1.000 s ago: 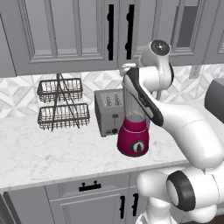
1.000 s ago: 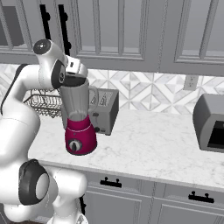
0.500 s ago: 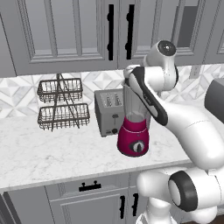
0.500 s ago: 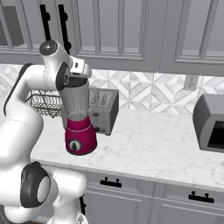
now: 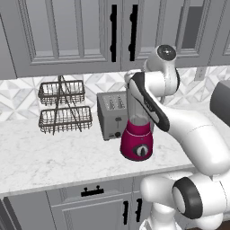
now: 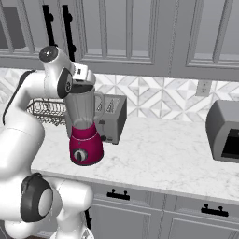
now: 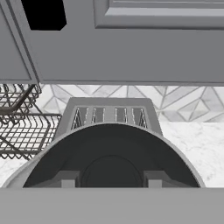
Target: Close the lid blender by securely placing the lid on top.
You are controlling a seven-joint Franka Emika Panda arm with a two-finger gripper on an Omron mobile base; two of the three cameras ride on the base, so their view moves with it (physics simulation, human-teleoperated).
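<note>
Blender [image 6: 85, 126] stands on our tabletop [image 6: 158, 158] beside the toaster [image 6: 113, 116]; our pincer [image 7: 111, 181] hovers right over its mouth. We grip the lid [image 7: 111, 164], jaws narrowed on it.

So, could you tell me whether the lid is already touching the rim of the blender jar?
Cannot tell. In the right base view the lid sits right at the blender mouth under the gripper, but neither a seam nor a gap is clear.

Clear glassy blender [image 6: 84, 122] jar, glossy magenta base; brushed-metal toaster [image 5: 112, 115]; counter [image 6: 158, 158] looks polished marble
</note>
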